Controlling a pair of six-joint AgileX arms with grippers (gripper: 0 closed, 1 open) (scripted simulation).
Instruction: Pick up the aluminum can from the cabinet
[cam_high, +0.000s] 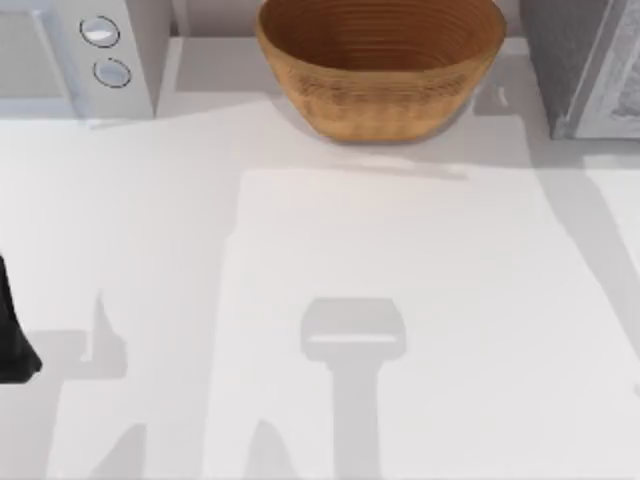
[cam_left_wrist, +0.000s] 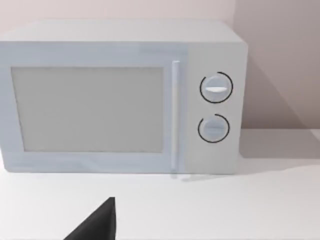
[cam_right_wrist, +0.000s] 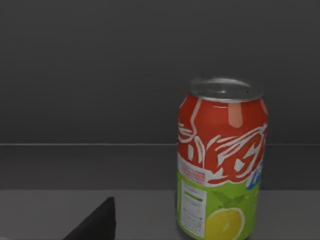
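Observation:
The aluminum can (cam_right_wrist: 221, 160) stands upright on a grey shelf inside the dark cabinet (cam_right_wrist: 100, 75). It has a silvery top, a red upper label and a green lower label with a lemon picture. The black edge of my right gripper (cam_right_wrist: 97, 222) shows low in the right wrist view, short of the can and off to its side, not touching it. My left arm (cam_high: 12, 335) sits at the table's left edge, and the black edge of my left gripper (cam_left_wrist: 97, 222) faces the microwave (cam_left_wrist: 120, 100).
A large woven bowl (cam_high: 380, 65) stands at the back middle of the white table (cam_high: 400, 300). The microwave (cam_high: 80, 50) is at the back left, and the grey cabinet (cam_high: 580, 60) at the back right.

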